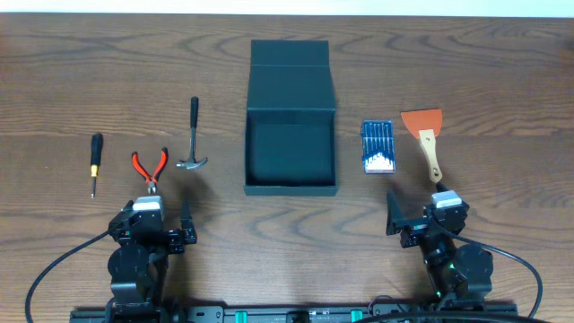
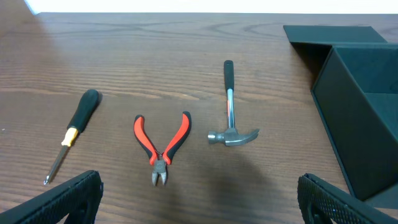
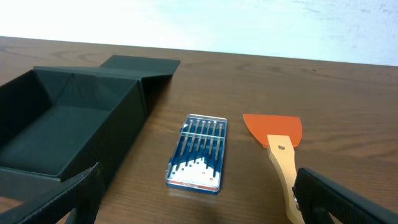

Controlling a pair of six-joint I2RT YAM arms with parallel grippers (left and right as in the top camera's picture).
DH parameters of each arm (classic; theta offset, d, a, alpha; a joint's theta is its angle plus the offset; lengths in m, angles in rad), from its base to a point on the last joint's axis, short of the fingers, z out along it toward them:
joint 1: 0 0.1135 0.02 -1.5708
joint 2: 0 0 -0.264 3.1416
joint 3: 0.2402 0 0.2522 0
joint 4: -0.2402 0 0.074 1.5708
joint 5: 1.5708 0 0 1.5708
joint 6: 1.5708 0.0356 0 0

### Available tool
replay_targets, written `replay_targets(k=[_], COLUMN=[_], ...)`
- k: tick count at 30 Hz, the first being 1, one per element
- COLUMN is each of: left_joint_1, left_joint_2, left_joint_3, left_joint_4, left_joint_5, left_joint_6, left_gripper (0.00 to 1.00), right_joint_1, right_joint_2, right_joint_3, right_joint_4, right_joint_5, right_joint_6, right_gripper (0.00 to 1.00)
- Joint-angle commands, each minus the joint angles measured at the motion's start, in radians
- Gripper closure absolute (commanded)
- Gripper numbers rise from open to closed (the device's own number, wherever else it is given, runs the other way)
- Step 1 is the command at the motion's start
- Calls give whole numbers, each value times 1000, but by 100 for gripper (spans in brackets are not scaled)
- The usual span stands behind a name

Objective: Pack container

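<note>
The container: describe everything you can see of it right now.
The container is a dark teal-green, matte, roughly square box, rigid cardboard by its look. It stands open mid-table, hinged flap lid folded back on the far side, inside empty. Only the wooden table touches it; the hammer lies apart on its left, the blue case apart on its right.

The overhead camera looks straight down on the brown wooden table (image 1: pixel 81 63). Both wrist cameras sit low and close at 6 o'clock, facing 12 o'clock, sharing the dark teal-green cardboard box (image 2: pixel 357 118): 3 o'clock for left, 9 o'clock for right.
</note>
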Motion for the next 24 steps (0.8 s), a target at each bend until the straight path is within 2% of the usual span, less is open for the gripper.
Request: replay_targets(k=[1, 18, 24], left_joint_1=[6, 6, 6], left_joint_2=[-6, -6, -6], left_joint_3=[-18, -18, -19], left_joint_4=[-7, -7, 5], left_joint_5=[3, 3, 0], left_joint_6=[-13, -13, -10], left_gripper=[2, 1, 2], right_joint_1=[-8, -8, -8], right_joint_2=[-9, -9, -9], right_joint_3=[-3, -3, -3], right_joint_4=[-2, 6, 6], right_joint_5=[-4, -3, -6], right_joint_6=[14, 13, -36], right_gripper=[1, 1, 1])
